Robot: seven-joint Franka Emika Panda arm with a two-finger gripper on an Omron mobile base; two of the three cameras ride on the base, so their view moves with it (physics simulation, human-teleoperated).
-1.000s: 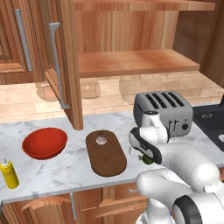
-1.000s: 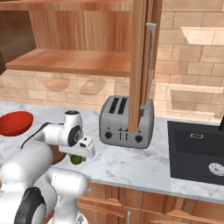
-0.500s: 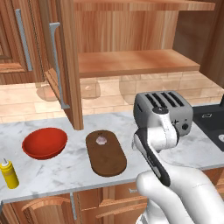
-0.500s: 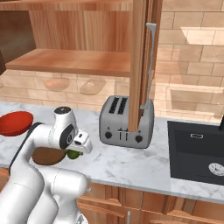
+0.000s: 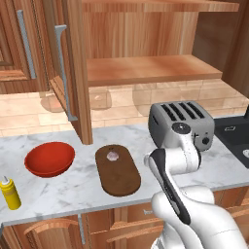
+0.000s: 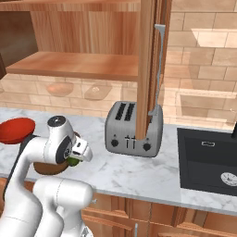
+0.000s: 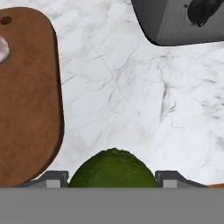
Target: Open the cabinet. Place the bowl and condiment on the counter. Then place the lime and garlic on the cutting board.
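White marble counter (image 5: 73,194), open cabinet (image 5: 146,68) above, claw (image 7: 113,177) gripping lime (image 7: 113,168) beside cutting board (image 7: 26,96)

Bright, even rendered light; soft shadows, sharp throughout.

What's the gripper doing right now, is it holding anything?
Gripper: closed on the small round dark green lime, carried above the white marble counter.
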